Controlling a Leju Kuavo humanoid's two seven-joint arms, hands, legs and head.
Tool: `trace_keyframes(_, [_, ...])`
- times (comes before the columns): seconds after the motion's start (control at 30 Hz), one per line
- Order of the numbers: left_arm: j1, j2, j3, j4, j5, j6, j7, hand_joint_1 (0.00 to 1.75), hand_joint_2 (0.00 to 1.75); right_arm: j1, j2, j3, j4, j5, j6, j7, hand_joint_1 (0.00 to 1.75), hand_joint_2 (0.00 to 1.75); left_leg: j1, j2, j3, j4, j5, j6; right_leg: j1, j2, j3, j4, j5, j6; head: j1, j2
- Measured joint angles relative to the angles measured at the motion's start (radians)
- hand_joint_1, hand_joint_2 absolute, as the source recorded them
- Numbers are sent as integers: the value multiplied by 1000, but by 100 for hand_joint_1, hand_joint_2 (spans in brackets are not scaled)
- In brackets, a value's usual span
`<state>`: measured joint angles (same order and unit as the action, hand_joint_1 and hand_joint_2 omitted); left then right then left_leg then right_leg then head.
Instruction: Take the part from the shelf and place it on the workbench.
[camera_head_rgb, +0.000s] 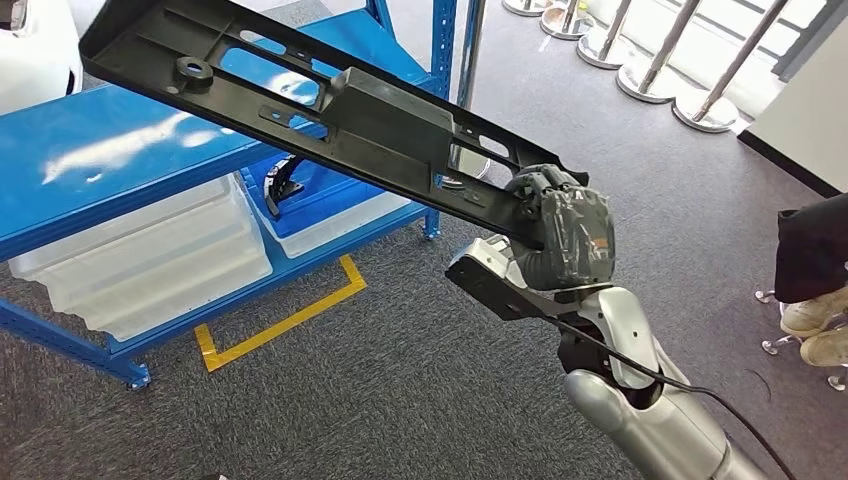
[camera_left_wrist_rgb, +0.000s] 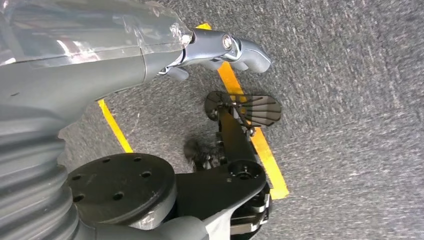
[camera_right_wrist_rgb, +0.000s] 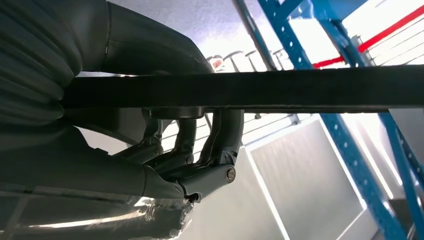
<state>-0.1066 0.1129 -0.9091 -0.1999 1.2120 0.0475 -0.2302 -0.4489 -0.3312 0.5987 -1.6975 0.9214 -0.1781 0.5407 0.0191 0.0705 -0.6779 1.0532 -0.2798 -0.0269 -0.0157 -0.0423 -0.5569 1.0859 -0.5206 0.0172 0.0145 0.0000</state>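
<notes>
The part (camera_head_rgb: 330, 110) is a long black flat bracket with slots and a raised block. It hangs tilted in the air above the blue shelf (camera_head_rgb: 100, 160), its far end up at the left. My right hand (camera_head_rgb: 565, 235) grips its near end, right of the shelf. In the right wrist view the part (camera_right_wrist_rgb: 280, 90) runs edge-on across the picture, and my right hand's fingers (camera_right_wrist_rgb: 200, 145) curl around it from below. My left hand (camera_left_wrist_rgb: 225, 47) hangs over the grey carpet and holds nothing, thumb stretched out.
Clear plastic bins (camera_head_rgb: 150, 260) sit on the shelf's lower level, one holding another black part (camera_head_rgb: 282, 185). Yellow floor tape (camera_head_rgb: 280, 325) marks the carpet by the shelf. Metal stanchion bases (camera_head_rgb: 650, 80) stand at the back right. A person (camera_head_rgb: 810, 250) sits at the right edge.
</notes>
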Motion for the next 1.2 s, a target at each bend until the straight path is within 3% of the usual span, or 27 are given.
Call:
trace_keyframes(0.03, [0,1,0,0,0,-1,0,0,175,-4,0,0,-1,-1,1,2,175,175,0,5,0,-3,10,-7,6,-3,15,-31,-16,-12,0,0])
trace_keyframes(0.1, [-1,1,0,0,-2,-1,-1,0,175,-7,-1,0,-1,-4,3,5,175,175,3,9,1,-7,23,-21,10,9,5,-44,-1,-35,-3,0])
trace_keyframes(0.13, [-1,2,0,0,-4,-1,-1,0,175,-8,-2,0,-1,-6,3,7,175,175,4,-1,-6,2,11,-28,9,15,-5,-46,9,-44,-3,0])
trace_keyframes(0.2, [1,3,0,0,-8,-1,-2,0,175,-8,-2,1,-2,-6,3,10,175,175,6,-36,-32,71,-72,-37,7,26,-31,-52,34,-59,-11,0])
trace_keyframes(0.27, [2,5,0,0,-13,-1,-2,0,175,-7,-2,1,-2,-6,3,12,175,175,2,-58,-59,191,-167,-36,10,41,-60,-52,59,-67,-24,0])
trace_keyframes(0.3, [2,6,0,0,-15,0,-2,0,175,-4,-2,1,-2,-6,3,13,175,175,0,-61,-64,244,-183,-34,13,50,-76,-51,72,-69,-28,0])
trace_keyframes(0.33, [1,6,0,0,-18,0,-2,0,175,-2,-2,1,-2,-6,3,14,175,175,-2,-62,-57,274,-175,-30,15,60,-92,-51,85,-69,-32,0])
trace_keyframes(0.37, [0,7,0,0,-21,1,-2,0,175,1,-2,1,-2,-6,4,15,175,175,-4,-63,-35,271,-149,-24,18,70,-107,-51,98,-68,-34,0])
trace_keyframes(0.43, [-4,8,0,0,-24,1,-2,0,175,6,-3,1,-3,-6,4,18,175,175,-10,-81,53,174,-110,-7,20,89,-135,-49,123,-64,-38,0])
trace_keyframes(0.5, [-9,11,0,0,-26,1,-2,0,175,7,-4,0,-6,-6,5,20,175,175,-14,-106,143,34,-127,5,21,103,-151,-48,143,-57,-37,0])
trace_keyframes(0.57, [-15,12,0,0,-30,2,-2,0,175,8,-6,0,-9,-6,6,22,175,175,-17,-106,173,-30,-144,8,18,114,-156,-52,161,-45,-37,0])
trace_keyframes(0.63, [-19,11,0,0,-34,2,-1,0,175,10,-11,0,-11,-6,6,26,175,175,-14,-90,171,-41,-127,15,16,113,-160,-51,165,-33,-40,0])
trace_keyframes(0.7, [-20,11,0,0,-37,2,0,0,175,11,-17,-1,-14,-7,6,29,175,175,-8,-73,164,-51,-109,23,15,88,-187,10,116,-23,-34,0])
trace_keyframes(0.77, [-20,11,0,0,-40,2,1,0,175,13,-20,-2,-15,-8,7,30,175,175,-7,-57,151,-51,-97,25,7,60,-234,143,34,-11,-21,0])
trace_keyframes(0.8, [-20,11,0,0,-40,2,2,0,175,15,-21,-2,-15,-9,7,31,175,175,-6,-48,144,-50,-93,23,2,54,-249,199,7,-5,-16,0])
trace_keyframes(0.83, [-20,11,0,0,-41,2,2,0,175,17,-22,-2,-15,-10,7,32,175,175,-4,-39,139,-49,-89,20,-2,50,-248,225,-3,1,-13,0])
trace_keyframes(0.87, [-20,11,0,0,-41,2,2,0,175,18,-23,-2,-15,-11,6,33,175,175,-2,-30,134,-47,-87,17,-6,45,-226,210,4,5,-9,0])
trace_keyframes(0.93, [-20,11,0,0,-41,2,2,0,175,19,-23,-2,-15,-12,5,33,175,175,4,-13,129,-42,-86,7,-10,24,-134,83,40,12,-2,0])
trace_keyframes(0.97, [-21,12,0,0,-41,3,2,0,175,19,-24,-2,-15,-12,5,33,175,175,4,-6,127,-37,-87,1,-8,12,-93,19,53,10,4,0])
trace_keyframes(1.03, [-23,12,-1,0,-41,3,2,0,175,19,-24,-2,-16,-13,4,34,175,175,1,6,125,-32,-89,-13,-2,2,-61,-42,56,-4,6,0])
trace_keyframes(1.1, [-24,13,-1,0,-41,3,2,0,175,19,-25,-2,-17,-14,4,36,175,175,1,14,126,-32,-88,-26,2,18,-66,-43,60,-24,0,0])
trace_keyframes(1.17, [-25,13,-1,0,-41,4,2,0,175,17,-27,-2,-18,-14,4,36,175,175,6,-5,121,-9,-109,-38,2,31,-68,-48,66,-40,-7,0])
trace_keyframes(1.2, [-26,13,-1,0,-40,4,2,0,175,16,-27,-2,-18,-13,4,36,175,175,7,-24,106,30,-136,-41,1,36,-69,-50,69,-47,-11,0])
